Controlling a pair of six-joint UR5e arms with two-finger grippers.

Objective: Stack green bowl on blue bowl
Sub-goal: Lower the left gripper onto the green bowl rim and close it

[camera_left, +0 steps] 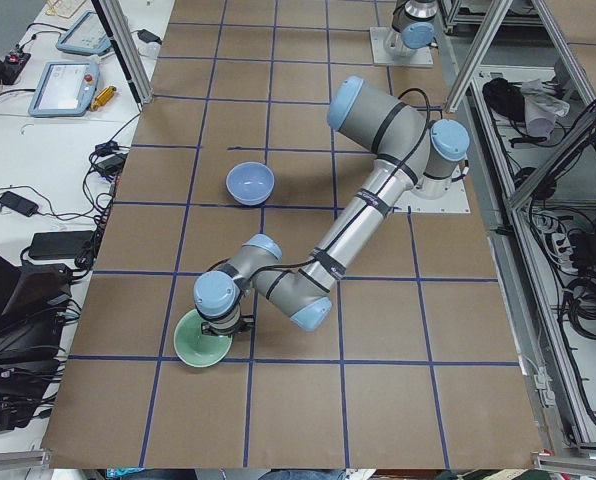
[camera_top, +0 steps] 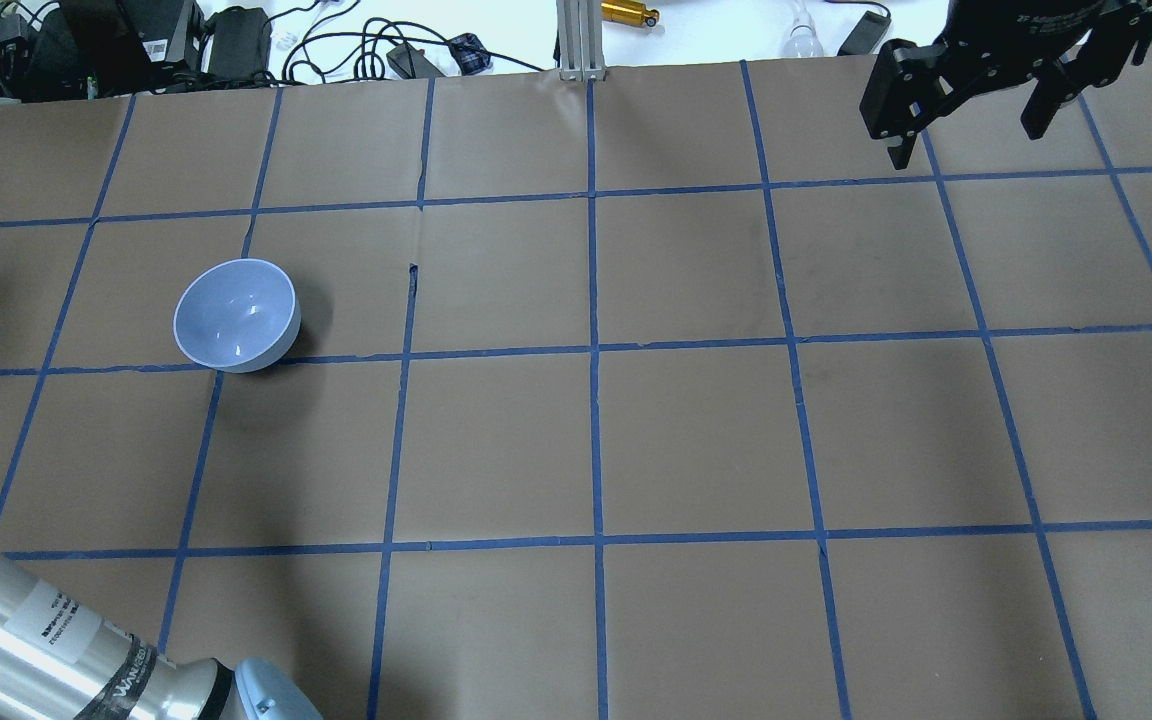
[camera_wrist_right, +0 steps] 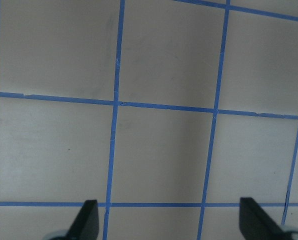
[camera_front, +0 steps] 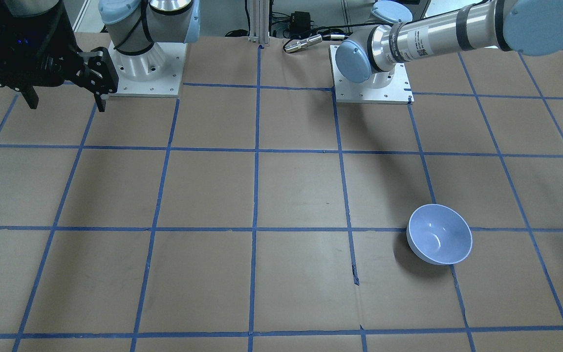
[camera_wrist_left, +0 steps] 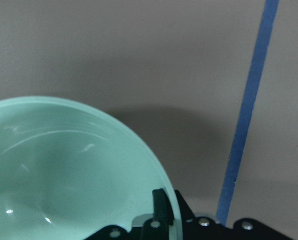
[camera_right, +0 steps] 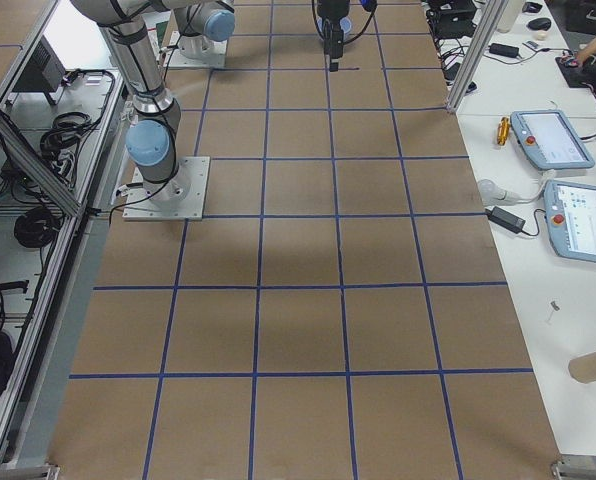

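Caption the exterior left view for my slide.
Left gripper at the rim of the green bowl; blue bowl stands empty and apart.

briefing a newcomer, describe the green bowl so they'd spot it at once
Go to the end of the taped brown table on the robot's left. There the green bowl sits under the wrist of the left arm. It is mint green; the blue bowl, its lookalike, stands alone.
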